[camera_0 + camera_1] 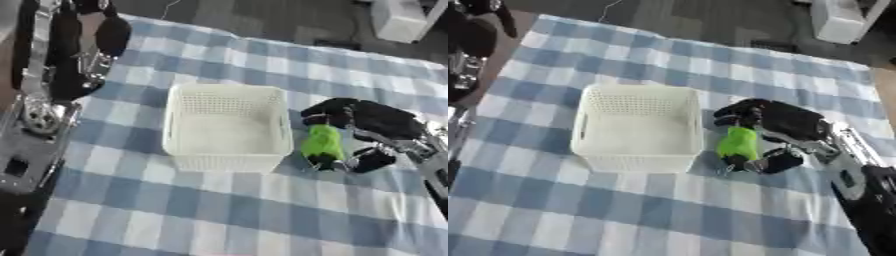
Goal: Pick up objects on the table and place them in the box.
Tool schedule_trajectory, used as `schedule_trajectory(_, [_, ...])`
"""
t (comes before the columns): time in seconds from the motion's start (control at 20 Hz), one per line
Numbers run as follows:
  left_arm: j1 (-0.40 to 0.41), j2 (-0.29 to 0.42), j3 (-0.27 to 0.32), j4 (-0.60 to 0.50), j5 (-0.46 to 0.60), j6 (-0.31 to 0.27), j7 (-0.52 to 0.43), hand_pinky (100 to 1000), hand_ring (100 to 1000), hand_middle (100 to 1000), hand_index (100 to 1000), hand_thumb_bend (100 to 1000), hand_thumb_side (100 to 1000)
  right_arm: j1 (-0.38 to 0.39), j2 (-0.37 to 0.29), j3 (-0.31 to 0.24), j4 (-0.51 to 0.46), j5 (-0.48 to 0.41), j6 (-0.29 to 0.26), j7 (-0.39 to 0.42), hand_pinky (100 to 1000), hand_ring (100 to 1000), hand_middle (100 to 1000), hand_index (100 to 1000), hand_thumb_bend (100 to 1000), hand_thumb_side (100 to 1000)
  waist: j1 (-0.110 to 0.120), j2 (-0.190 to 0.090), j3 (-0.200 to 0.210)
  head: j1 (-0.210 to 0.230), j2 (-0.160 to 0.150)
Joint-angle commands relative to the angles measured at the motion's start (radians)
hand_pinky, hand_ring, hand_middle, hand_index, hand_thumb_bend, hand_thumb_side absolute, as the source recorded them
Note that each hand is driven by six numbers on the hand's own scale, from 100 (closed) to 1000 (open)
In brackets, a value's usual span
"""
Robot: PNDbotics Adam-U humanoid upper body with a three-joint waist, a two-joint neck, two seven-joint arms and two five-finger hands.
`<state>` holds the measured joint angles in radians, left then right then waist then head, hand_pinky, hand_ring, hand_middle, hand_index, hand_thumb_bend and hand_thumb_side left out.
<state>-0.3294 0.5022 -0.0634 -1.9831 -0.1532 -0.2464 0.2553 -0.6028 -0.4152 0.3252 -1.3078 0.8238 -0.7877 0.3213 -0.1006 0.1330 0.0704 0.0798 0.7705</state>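
A white mesh basket stands in the middle of the blue-checked table; its inside looks empty. Just right of it is a bright green object with a dark lower end. My right hand reaches in from the right, fingers curled over the top of the green object and thumb below it, so it is shut on it beside the basket's right wall. My left arm is raised at the upper left edge; its hand hangs there, and its fingers are open.
The checked cloth covers the table. A white block-like object stands on the dark floor beyond the far right corner. My left arm's silver joints overhang the table's left edge.
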Motion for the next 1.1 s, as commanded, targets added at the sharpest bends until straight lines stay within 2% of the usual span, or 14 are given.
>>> schedule_trajectory(0.05, [-0.013,0.006,0.005,-0.017,0.005,-0.001,0.001,248,846,947,1000,514,753,-0.036,0.005,-0.01,0.008,0.005,-0.071,0.077,890,900,919,955,293,441,0.007,-0.017,0.002,-0.002,-0.001])
schedule_trajectory(0.4, [-0.015,0.006,0.005,-0.017,0.006,0.0,0.0,249,845,947,1000,514,753,-0.041,0.014,-0.008,0.052,-0.007,-0.081,0.109,888,901,924,966,292,441,0.005,-0.017,0.004,0.001,-0.001])
schedule_trajectory(0.45, [-0.015,0.006,0.005,-0.017,0.006,-0.001,0.0,248,845,947,1000,514,753,-0.037,0.012,-0.007,0.056,-0.008,-0.083,0.111,883,899,924,966,313,434,0.005,-0.017,0.003,0.002,-0.001])
schedule_trajectory(0.8, [-0.016,0.008,0.005,-0.017,0.005,-0.001,0.001,249,845,947,1000,515,753,-0.008,-0.01,-0.001,0.066,-0.025,-0.114,0.058,871,890,921,967,305,449,0.004,-0.015,0.003,0.004,-0.001])
schedule_trajectory(1.1, [-0.015,0.009,0.006,-0.017,0.004,-0.001,0.001,250,845,947,1000,515,754,0.014,-0.033,0.023,0.068,-0.062,-0.112,0.067,855,893,925,983,298,463,0.003,-0.016,0.002,0.002,-0.001])
